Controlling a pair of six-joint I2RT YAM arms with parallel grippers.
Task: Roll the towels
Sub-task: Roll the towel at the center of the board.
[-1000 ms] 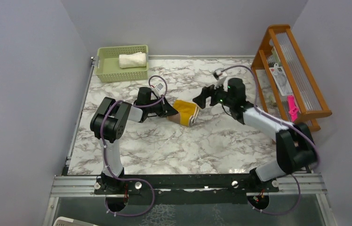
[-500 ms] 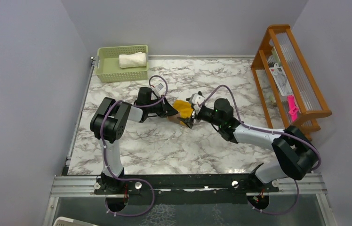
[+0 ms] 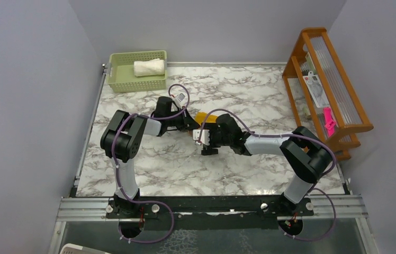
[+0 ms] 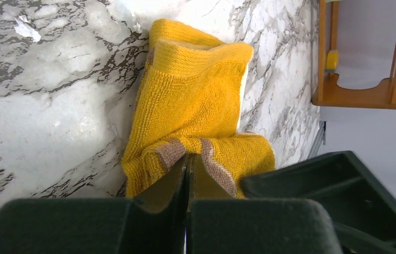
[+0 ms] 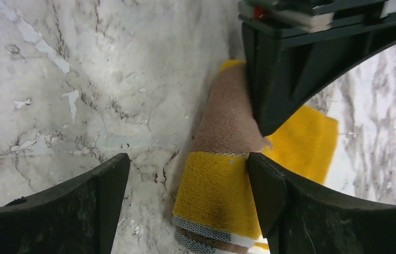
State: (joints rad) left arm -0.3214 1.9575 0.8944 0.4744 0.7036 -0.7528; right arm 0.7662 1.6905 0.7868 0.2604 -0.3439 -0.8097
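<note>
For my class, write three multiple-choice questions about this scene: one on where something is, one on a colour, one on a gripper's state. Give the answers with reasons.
1. Where is the white towel? A on the rack; B in the basket; C under an arm.
2. What colour is the second towel? A yellow with a brown patch; B blue; C green.
3. The left gripper is: A wide open; B shut on the second towel; C out of view.
Answers: 1 B, it lies rolled inside the green basket. 2 A, both wrist views show yellow cloth with brown. 3 B, its fingers meet, pinching the towel's edge.
</note>
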